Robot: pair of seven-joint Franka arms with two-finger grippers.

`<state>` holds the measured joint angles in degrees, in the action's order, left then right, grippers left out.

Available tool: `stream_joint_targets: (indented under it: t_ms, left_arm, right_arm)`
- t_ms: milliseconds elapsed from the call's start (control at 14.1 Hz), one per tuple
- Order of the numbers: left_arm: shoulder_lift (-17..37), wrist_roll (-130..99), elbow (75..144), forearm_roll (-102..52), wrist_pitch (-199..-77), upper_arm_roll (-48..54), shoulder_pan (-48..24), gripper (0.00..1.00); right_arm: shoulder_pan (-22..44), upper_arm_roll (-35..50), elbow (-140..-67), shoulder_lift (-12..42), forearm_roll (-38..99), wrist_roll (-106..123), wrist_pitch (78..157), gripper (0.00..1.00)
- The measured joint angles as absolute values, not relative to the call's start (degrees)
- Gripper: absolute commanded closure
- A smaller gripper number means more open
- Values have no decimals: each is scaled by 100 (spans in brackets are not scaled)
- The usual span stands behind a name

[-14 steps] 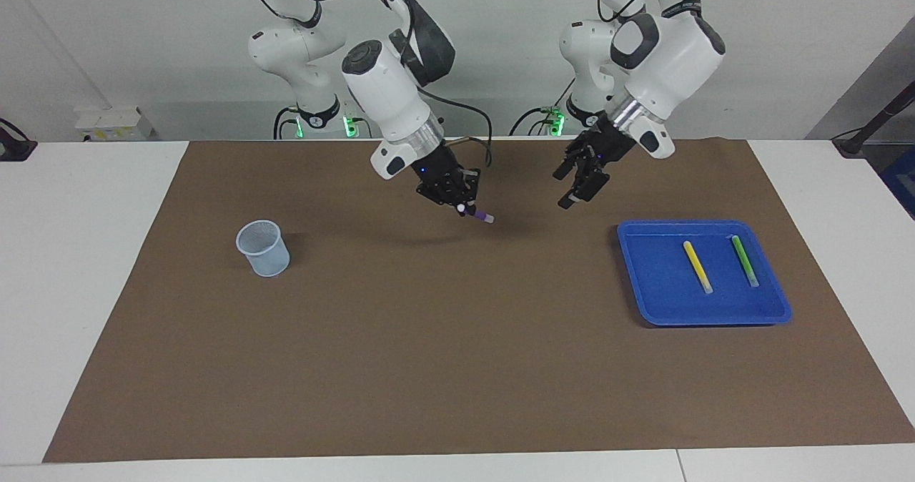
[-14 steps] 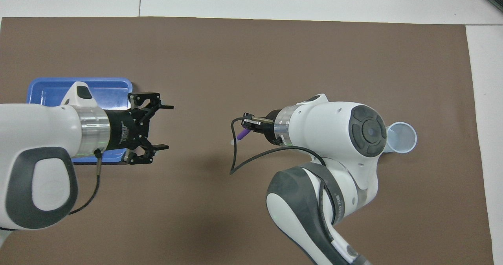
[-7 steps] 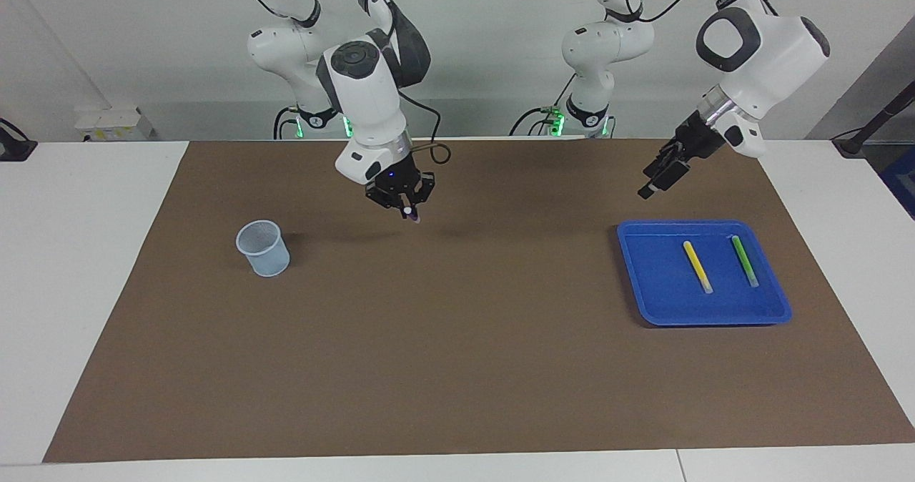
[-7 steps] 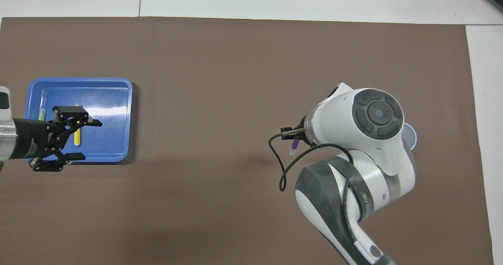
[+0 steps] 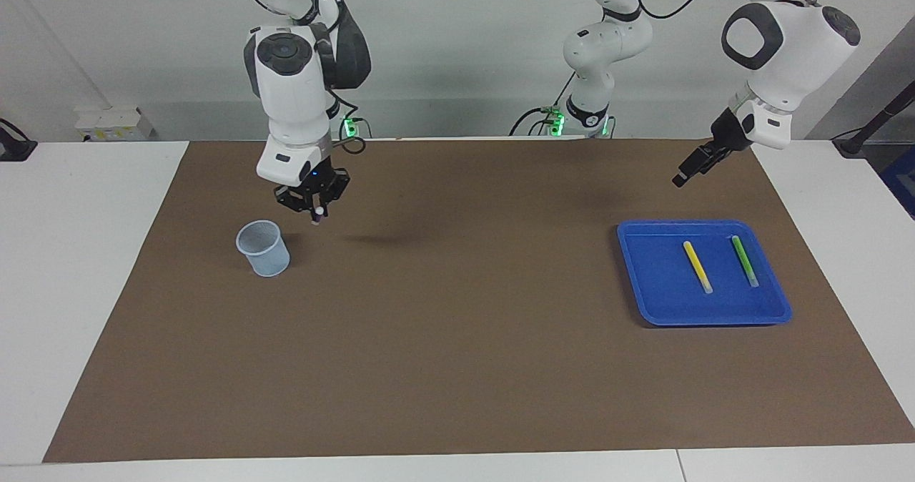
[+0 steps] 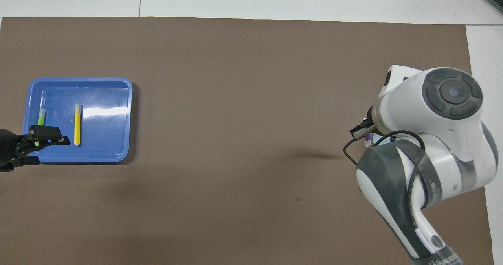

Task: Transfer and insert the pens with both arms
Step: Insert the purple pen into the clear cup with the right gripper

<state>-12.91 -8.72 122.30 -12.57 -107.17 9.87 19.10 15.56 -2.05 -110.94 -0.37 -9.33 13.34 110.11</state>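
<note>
In the facing view, we see the right gripper [image 5: 314,214] at the upper left of the frame, pointing straight down and clamped on the purple pen [image 5: 315,215], of which only the pale lower tip shows below the fingers. It hangs over the brown mat [image 5: 457,367] just beside the translucent cup [image 5: 264,248], which stands on the mat at left of centre. At the upper right, the left gripper [image 5: 686,173] hangs in the air with its fingers spread wide and nothing between them, above the mat's edge. Below it, the blue tray [image 5: 658,282] holds the yellow pen [image 5: 697,267] and the green pen [image 5: 744,261], lying side by side and apart.

In the overhead view, we find the tray [image 6: 110,119] at the left, the yellow pen [image 6: 77,124] and green pen [image 6: 41,115] inside. The left gripper [image 6: 37,147] enters at the left edge, over the tray's lower corner. At the right, the right arm [image 6: 428,139] covers the cup; a bit of the purple pen [image 6: 367,138] shows beneath its wrist.
</note>
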Motion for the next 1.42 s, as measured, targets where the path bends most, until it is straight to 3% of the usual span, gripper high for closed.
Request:
stream_joint_targets:
  t_ms: [497, 1066, 1137, 1208, 1279, 1421]
  left_arm:
    - [-1182, 1004, 12220, -537, -11194, 988, 2128, 0]
    - [-201, 1273, 12269, -526, -12451, 1023, 2210, 0]
    - [-77, 1274, 12269, -526, -12601, 1036, 2207, 0]
    - [22, 1274, 12268, -526, -12733, 1049, 2203, 0]
    - [105, 1274, 12268, -526, -12838, 1059, 2198, 0]
    - [250, 1274, 12268, -526, -13043, 1068, 2197, 0]
  right_arm:
    - [1033, -200, -11174, -38, -1061, 2662, 11154, 100]
    - [556, -198, -11844, -19, -1061, 3111, 12115, 97]
    - [536, -199, -11938, -15, -1061, 3111, 12247, 75]
    - [512, -197, -12035, -13, -1059, 3108, 12365, 28]
    - [484, -198, -12125, -12, -1048, 3103, 12448, 0]
    - [463, -200, -12197, -13, -1026, 3091, 12487, 0]
